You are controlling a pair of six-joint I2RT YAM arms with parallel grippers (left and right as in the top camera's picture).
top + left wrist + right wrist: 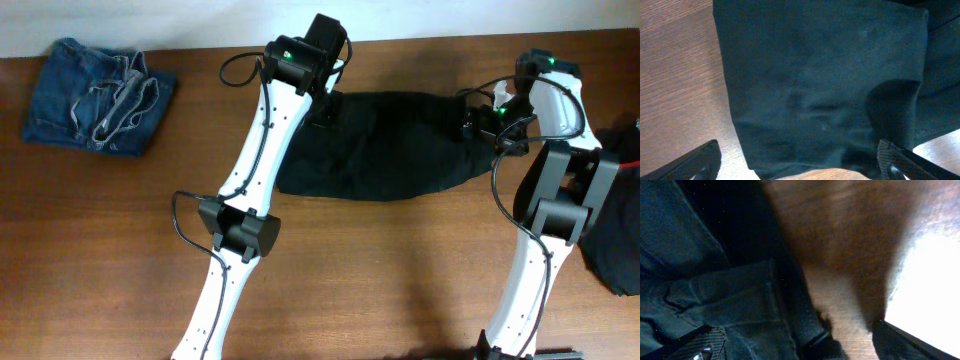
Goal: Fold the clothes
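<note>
The black trousers (385, 145) lie folded in a compact bundle across the far middle of the table. My left gripper (325, 108) hovers over their left end. In the left wrist view the black trousers (820, 85) fill the middle and right of the frame. The left gripper (797, 167) is open there, its fingers (695, 162) set wide with nothing between them. My right gripper (478, 122) is at the bundle's right end. In the right wrist view it (800, 347) stands open above a seamed edge of the trousers (715, 295) and bare wood.
Folded blue jeans (95, 95) rest at the far left corner. A dark garment with a reddish band (620, 230) lies at the right edge, beside the right arm. The wooden table (400, 280) stretches toward the front between the two arm bases.
</note>
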